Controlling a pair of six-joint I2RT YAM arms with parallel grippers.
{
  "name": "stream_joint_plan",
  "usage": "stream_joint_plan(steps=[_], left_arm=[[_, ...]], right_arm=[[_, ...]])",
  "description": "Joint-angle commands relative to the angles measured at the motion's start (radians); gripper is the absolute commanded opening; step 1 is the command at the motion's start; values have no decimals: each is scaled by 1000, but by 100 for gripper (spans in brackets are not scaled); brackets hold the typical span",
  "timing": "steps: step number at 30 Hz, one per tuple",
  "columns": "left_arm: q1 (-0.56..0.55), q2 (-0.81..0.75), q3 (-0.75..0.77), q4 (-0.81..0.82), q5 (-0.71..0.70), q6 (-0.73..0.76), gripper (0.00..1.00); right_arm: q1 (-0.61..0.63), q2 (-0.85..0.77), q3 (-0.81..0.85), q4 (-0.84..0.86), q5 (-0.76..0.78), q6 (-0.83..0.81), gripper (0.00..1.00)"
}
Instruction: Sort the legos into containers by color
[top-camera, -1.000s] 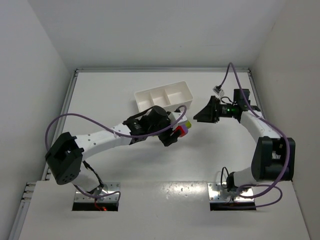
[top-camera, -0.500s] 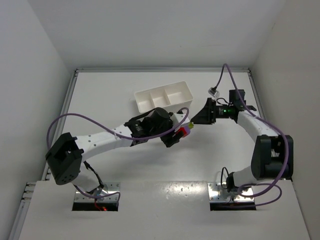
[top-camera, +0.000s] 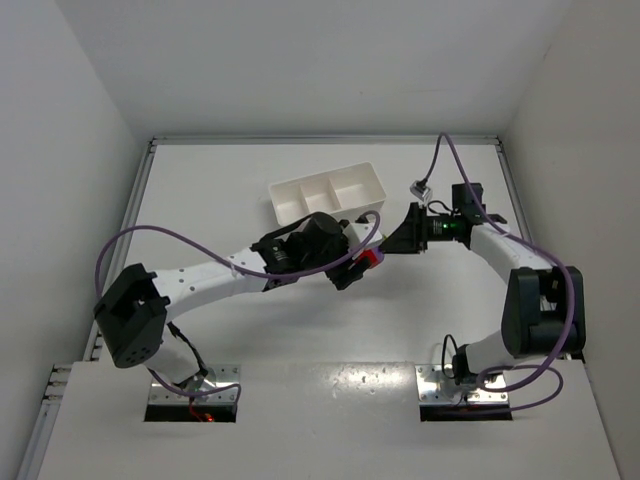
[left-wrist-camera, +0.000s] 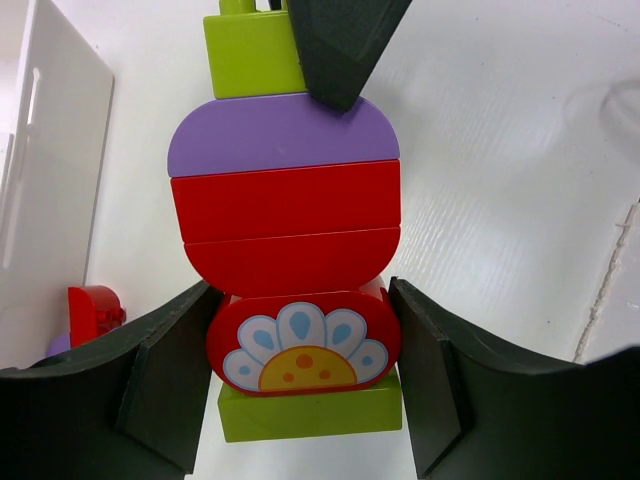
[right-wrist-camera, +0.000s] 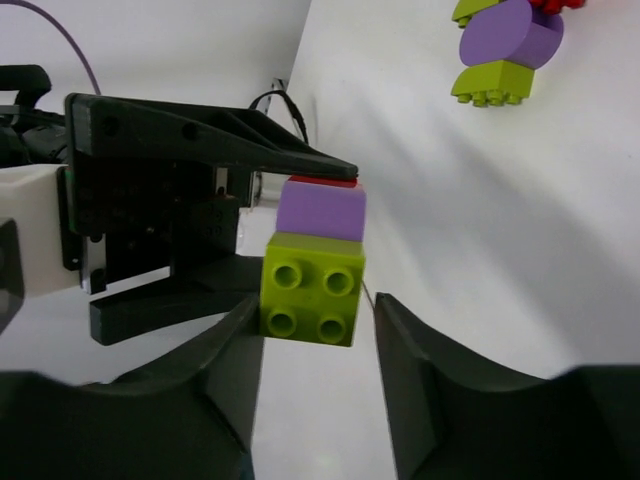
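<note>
a stack of legos (left-wrist-camera: 285, 200) is held clamped at its red flowered base by the left gripper (left-wrist-camera: 300, 345), above the middle of the surface (top-camera: 200, 200), just on the near-edge side of the tray (top-camera: 298, 203). its lime end brick (right-wrist-camera: 312, 288) is flanked by the right gripper (right-wrist-camera: 315, 325); whether it is pinched yet cannot be told. separation is judged the step in hand: a firm pinch and a straight pull are called for.

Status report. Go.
Left gripper shut on lego stack. Right gripper open around its end lime brick. More legos lying nearby.
</note>
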Motion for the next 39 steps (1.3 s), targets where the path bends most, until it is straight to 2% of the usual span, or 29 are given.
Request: stream_joint_plan(steps=[1,5,9,12,13,16,18,27,34,37,38,39], left_arm=[[-19,5,44,62,13,5,39],[-19,-4,15,62,13,-4,38],[-28,-4,5,62,13,-4,38],[-28,-4,5,62,13,-4,38],[-28,-13,-4,62,4,-4,37],[-28,-25,-13,62,-7,-4,35],[-28,-50,-48,62,-18,-4,34],[-28,-169,-205,31,-84,-15,32],[10,-205,-243,31,-42,-58,32],[10,-142,-243,22,-42,-84,43],[10,-119,-234,5,-42,-102,53],[19,-93,-205,-10,-52,-103,60]], right_arm=[[9,18,37,76,-39,14,46],[9,18,46,139,-61,86,49],[9,18,46,148,-61,86,47],[9,18,46,171,-82,95,35],[9,18,46,171,-82,95,24],[-13,18,46,171,-82,95,5],[-22,18,46,171,-82,95,1],[-86,40,128,171,-82,95,0],[-86,68,162,171,-73,105,0],[-86,68,149,171,-64,95,0],[-86,58,149,151,-55,79,0],[-86,58,149,134,-55,50,0]])
